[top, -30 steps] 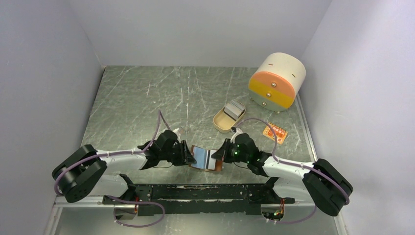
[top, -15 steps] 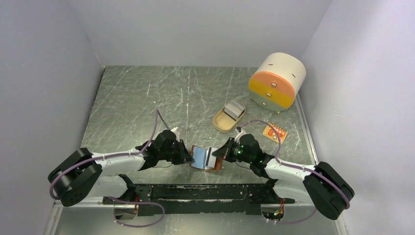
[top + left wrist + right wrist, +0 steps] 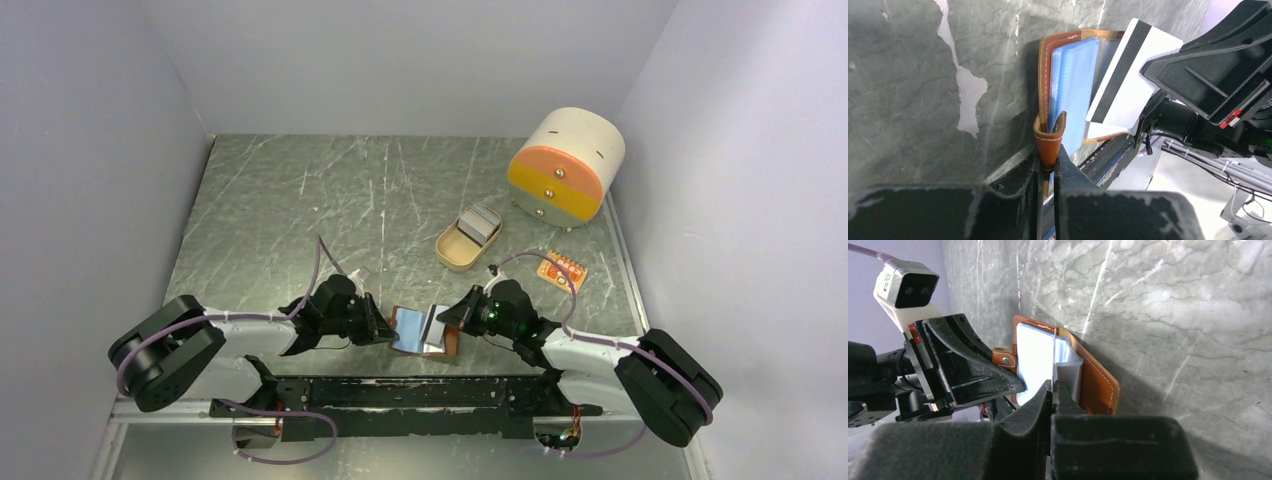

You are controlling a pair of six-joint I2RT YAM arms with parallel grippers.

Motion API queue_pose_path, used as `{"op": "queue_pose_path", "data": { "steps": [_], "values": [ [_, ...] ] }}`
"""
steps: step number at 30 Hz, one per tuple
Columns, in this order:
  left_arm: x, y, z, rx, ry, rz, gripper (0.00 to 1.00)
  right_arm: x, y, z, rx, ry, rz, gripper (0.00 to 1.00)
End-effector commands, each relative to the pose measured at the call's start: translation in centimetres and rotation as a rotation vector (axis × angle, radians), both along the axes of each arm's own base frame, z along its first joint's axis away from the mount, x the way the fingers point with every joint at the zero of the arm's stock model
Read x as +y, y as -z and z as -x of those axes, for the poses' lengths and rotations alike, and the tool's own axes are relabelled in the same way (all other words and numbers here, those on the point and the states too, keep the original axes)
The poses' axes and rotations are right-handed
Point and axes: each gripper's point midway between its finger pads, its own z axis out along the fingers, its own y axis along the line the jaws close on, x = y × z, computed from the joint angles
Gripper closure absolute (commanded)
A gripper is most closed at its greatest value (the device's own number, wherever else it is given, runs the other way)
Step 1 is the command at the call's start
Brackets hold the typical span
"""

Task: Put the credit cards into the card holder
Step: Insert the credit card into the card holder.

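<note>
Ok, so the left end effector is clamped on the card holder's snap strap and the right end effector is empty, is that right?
Not quite. The right end effector is not empty: it pinches a credit card at the open card holder, clear in the left wrist view. The left end effector is indeed clamped on the snap strap.

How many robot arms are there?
2. The left arm is on the left, jaws shut on the strap of the card holder. The right arm is on the right, jaws pinching a striped card over it. No others show.
</note>
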Motion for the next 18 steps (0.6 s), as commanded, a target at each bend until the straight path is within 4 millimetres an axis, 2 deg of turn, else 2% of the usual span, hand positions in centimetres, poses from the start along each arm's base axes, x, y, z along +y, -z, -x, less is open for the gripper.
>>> {"op": "queue_pose_path", "data": {
  "steps": [1, 8, 18],
  "values": [
    [-0.14, 0.37, 0.89, 0.052, 0.006, 0.03, 0.88, -0.68, 0.53, -0.25, -0.002, 0.04, 0.005, 0.98],
    [-0.28, 0.61, 0.86, 0.058, 0.01, 0.024, 0.87, -0.53, 0.39, 0.42, 0.002, 0.026, -0.036, 0.98],
    [-0.39, 1.0, 0.76, 0.065, 0.007, 0.007, 0.88, -0.89, 0.35, 0.42, -0.026, 0.034, 0.002, 0.96]
  ]
}}
